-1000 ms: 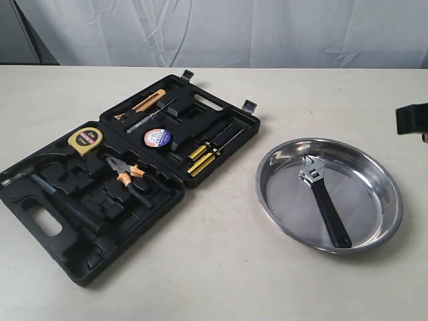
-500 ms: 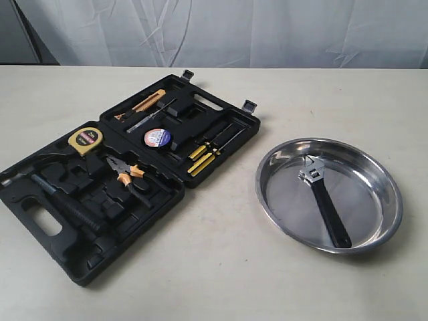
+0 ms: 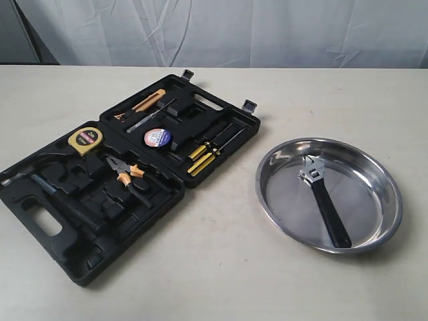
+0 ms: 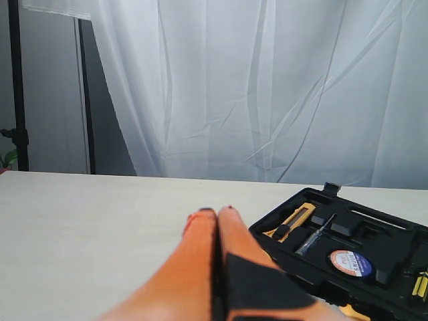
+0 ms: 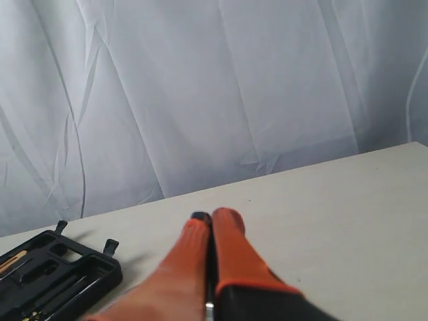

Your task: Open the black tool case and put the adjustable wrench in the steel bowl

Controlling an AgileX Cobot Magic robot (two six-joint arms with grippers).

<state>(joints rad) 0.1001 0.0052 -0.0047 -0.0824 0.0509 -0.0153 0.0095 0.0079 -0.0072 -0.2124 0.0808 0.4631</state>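
Adjustable wrench (image 3: 326,204) is left in steel bowl (image 3: 258,190), lower right, beside the opened black tool case (image 3: 100,261). The right gripper (image 5: 212,218) has been withdrawn from the exterior frame's right edge. It and the left gripper (image 4: 215,213) are held pressed together, empty. The task is judged complete.

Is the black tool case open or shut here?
Open. The black tool case lies spread flat, both halves face up, with the tape measure and orange-handled pliers visible inside.

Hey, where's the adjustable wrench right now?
In the exterior view, the adjustable wrench lies inside the steel bowl on the right, silver head toward the far rim, well right of the open black tool case.
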